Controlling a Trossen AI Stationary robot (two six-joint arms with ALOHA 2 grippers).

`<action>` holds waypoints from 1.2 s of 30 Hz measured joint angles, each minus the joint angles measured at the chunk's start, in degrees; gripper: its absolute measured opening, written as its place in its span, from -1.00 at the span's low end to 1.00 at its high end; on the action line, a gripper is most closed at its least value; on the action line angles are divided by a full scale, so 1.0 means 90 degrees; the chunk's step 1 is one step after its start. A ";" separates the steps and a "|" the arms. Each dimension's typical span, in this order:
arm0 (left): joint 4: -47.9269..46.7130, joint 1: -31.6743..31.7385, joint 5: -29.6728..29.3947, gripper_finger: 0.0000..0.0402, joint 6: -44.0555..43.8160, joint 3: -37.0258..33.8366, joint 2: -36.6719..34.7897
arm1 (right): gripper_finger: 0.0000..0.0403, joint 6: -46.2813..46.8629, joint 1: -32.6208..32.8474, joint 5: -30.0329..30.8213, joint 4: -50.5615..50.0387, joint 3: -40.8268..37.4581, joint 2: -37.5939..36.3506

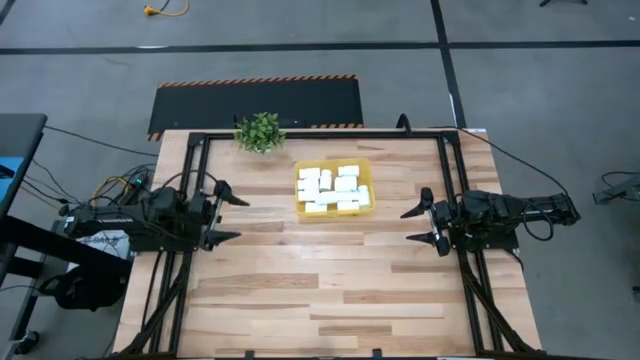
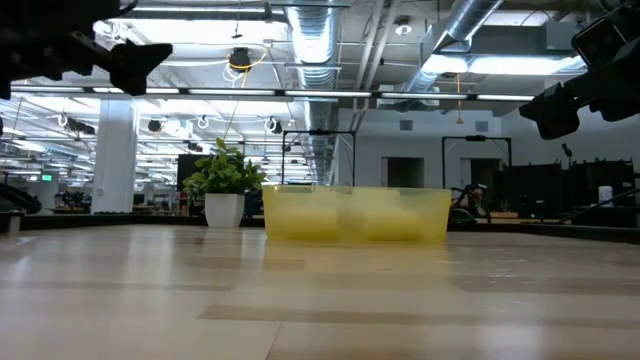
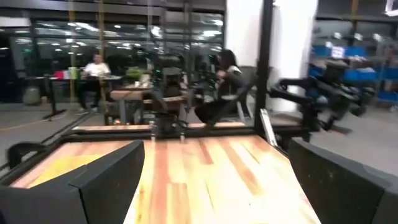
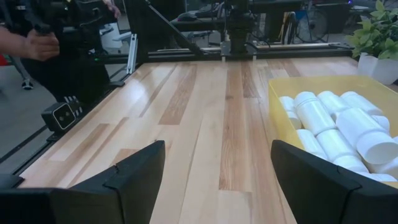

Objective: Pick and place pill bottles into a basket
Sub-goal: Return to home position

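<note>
Overhead looks straight down on the whole table; low camera peers level across it; wrist cameras face inward; overhead and low share the basket.

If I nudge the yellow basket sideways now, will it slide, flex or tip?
It probably slides rather than tips: the basket is low, wide and flat on the smooth wooden table. Its translucent walls may flex under a pinch. The pill bottles piled loose inside would likely roll.

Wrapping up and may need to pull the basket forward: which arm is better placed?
Probably right. The right end effector, open, sits nearer the basket than the left end effector; its camera sees inside.
</note>
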 joint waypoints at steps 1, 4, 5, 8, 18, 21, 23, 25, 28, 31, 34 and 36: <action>-0.0130 -0.0075 0.0032 0.92 0.0073 0.0000 -0.0080 | 0.42 0.0000 -0.0001 -0.0001 0.0000 -0.0001 -0.0002; -0.0483 -0.0260 -0.0368 0.92 0.0058 -0.0062 -0.0366 | 0.42 0.0000 0.0002 -0.0001 0.0000 -0.0001 -0.0001; -0.0400 -0.0299 -0.0653 0.92 -0.0089 -0.0212 -0.0472 | 0.42 0.0000 0.0000 0.0001 0.0000 -0.0002 0.0000; -0.0730 -0.0288 -0.1372 0.92 -0.0643 -0.0313 -0.0597 | 0.42 0.0000 0.0002 -0.0002 -0.0005 0.0000 -0.0002; -0.1125 -0.0412 -0.1653 0.92 -0.0234 -0.0318 -0.0619 | 0.42 0.0000 0.0000 0.0001 -0.0002 0.0000 -0.0002; -0.1123 -0.0413 -0.1650 0.92 -0.0289 -0.0321 -0.0614 | 0.42 0.0000 -0.0001 0.0000 -0.0002 0.0000 -0.0002; -0.1120 -0.0429 -0.1648 0.92 -0.0358 -0.0323 -0.0607 | 0.42 0.0000 0.0000 -0.0002 -0.0002 0.0000 -0.0002; -0.1123 -0.0436 -0.1641 0.92 -0.0363 -0.0323 -0.0582 | 0.42 0.0000 0.0001 0.0001 -0.0002 0.0000 -0.0002; -0.1123 -0.0436 -0.1629 0.92 -0.0375 -0.0325 -0.0580 | 0.42 0.0000 0.0001 0.0000 -0.0002 0.0000 -0.0002; -0.1125 -0.0436 -0.1626 0.92 -0.0380 -0.0330 -0.0580 | 0.42 0.0000 0.0000 -0.0002 -0.0002 0.0000 -0.0002; -0.1128 -0.0439 -0.1624 0.92 -0.0382 -0.0330 -0.0580 | 0.42 0.0000 0.0002 -0.0002 -0.0002 0.0000 -0.0002; -0.1128 -0.0439 -0.1624 0.92 -0.0382 -0.0332 -0.0580 | 0.42 0.0000 0.0002 0.0000 -0.0002 0.0000 -0.0002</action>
